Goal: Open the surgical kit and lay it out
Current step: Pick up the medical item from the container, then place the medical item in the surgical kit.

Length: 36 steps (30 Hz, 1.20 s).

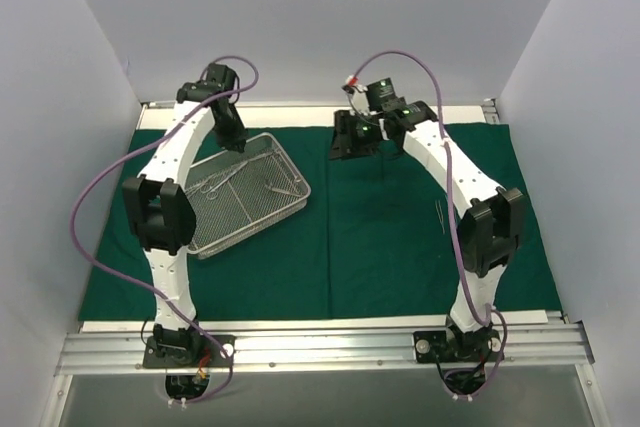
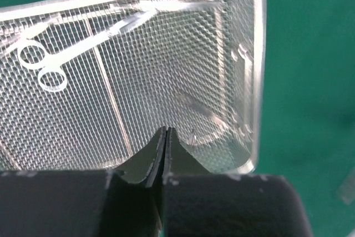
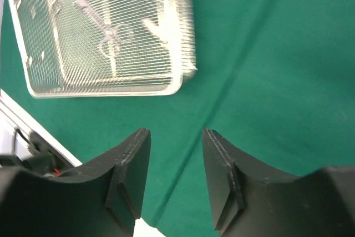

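A dark green cloth [image 1: 400, 267] lay spread flat over the tabletop, boxed in by white walls on three sides, with an aluminium rail [image 1: 320, 347] carrying both arm bases along the near edge. The wire-mesh tray [image 1: 250, 215] sat on the cloth's left half, turned at an angle, and the left arm arched over its left side, hiding part of it from the top camera. The left gripper [image 1: 235, 142] hung over the tray's far corner. The right gripper [image 1: 355, 145] hovered over bare cloth near the far edge, apart from the tray. A pair of tweezers [image 1: 440, 215] lay alone on the cloth beside the right arm.

The left wrist camera showed the left gripper [image 2: 165, 140] pressed fully closed, with nothing visible between its fingers, above mesh where ring-handled forceps [image 2: 83, 44] lay. The right wrist camera showed the right gripper [image 3: 176, 159] spread wide and empty above a crease in the cloth, with the tray [image 3: 111, 90] beyond it.
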{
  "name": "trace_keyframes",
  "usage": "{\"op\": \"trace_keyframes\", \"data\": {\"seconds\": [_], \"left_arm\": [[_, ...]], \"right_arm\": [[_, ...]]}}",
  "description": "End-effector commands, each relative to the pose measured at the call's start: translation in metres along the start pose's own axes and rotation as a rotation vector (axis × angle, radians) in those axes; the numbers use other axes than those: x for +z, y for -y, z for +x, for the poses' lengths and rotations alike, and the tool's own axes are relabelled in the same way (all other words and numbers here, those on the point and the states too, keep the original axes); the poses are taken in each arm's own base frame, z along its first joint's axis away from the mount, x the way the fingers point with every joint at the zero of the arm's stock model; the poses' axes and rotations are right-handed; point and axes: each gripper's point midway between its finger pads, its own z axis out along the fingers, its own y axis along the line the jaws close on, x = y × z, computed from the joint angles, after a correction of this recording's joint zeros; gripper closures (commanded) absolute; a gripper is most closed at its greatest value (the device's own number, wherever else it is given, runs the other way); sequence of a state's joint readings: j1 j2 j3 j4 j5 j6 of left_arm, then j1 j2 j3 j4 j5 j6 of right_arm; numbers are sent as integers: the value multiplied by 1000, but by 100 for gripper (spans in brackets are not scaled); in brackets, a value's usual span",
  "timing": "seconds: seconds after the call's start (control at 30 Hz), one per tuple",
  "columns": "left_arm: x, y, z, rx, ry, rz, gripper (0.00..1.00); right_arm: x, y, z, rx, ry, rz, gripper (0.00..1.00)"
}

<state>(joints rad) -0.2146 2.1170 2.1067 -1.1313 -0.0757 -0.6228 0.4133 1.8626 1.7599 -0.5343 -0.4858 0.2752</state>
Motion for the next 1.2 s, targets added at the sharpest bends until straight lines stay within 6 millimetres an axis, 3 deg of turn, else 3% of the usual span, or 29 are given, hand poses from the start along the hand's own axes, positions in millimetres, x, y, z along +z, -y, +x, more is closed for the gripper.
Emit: {"op": "trace_keyframes", "data": {"seconds": [0.0, 0.03, 0.1, 0.13, 0.23, 0.33, 0.4, 0.57, 0.77, 1.17], "left_arm": [[-47, 9, 14, -34, -13, 106, 98], [-63, 15, 16, -41, -1, 151, 98], [-68, 19, 26, -56, -11, 196, 98], [-81, 22, 28, -50, 7, 219, 98], [-92, 17, 38, -41, 10, 216, 98], [-105, 21, 47, -16, 29, 280, 98], [-112, 24, 51, 28, 39, 316, 98], [-140, 21, 61, 115, 59, 372, 98], [-164, 25, 71, 139, 64, 458, 98], [-170, 30, 82, 134, 38, 497, 98]], "right_arm": [[1, -48, -5, -188, 58, -37, 55], [-2, -57, -5, -212, 76, -43, 52], [1, -88, -2, -281, 112, -91, 47], [-1, -95, -1, -316, 127, -100, 45], [5, -108, 2, -345, 133, -132, 43], [4, -136, 7, -394, 116, -298, 43], [3, -144, 9, -417, 109, -349, 43], [1, -157, 21, -442, 61, -458, 43], [-5, -171, 51, -486, -14, -600, 39], [10, -179, 62, -516, -59, -542, 40]]}}
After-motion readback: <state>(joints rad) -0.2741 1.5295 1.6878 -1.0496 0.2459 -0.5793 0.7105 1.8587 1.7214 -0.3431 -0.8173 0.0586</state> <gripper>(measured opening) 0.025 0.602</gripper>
